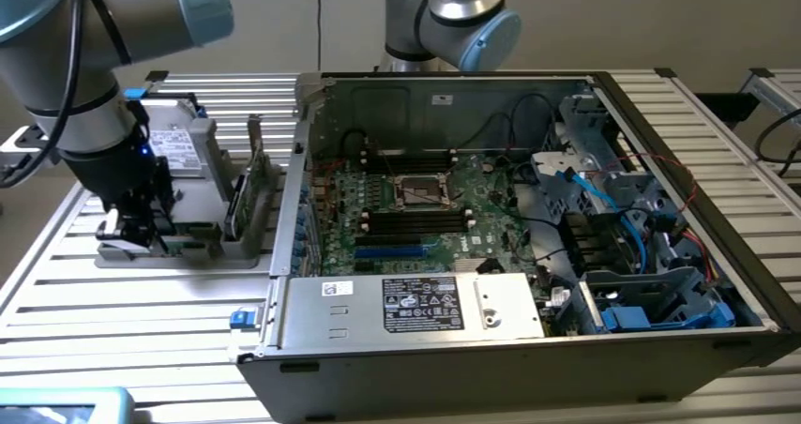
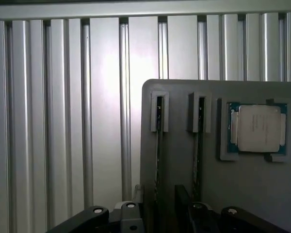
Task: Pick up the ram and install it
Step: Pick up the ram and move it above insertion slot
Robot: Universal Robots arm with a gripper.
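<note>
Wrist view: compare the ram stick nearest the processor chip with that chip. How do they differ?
Shape: the ram stick is long and thin; the processor chip is squarish.
Pose: the ram stick stands on edge in a narrow slot; the processor chip lies flat in a recess.
Colour: the ram stick looks dark; the processor chip has a pale metal lid on a blue-green board.
Both sit in the same grey holder.

The ram (image 2: 158,150) was presented edge-on in the grey holder (image 2: 242,194), so its faces were hidden. Its near end was covered by the gripper (image 2: 161,194), whose body was cut off by the picture's edge, as was the holder.
</note>
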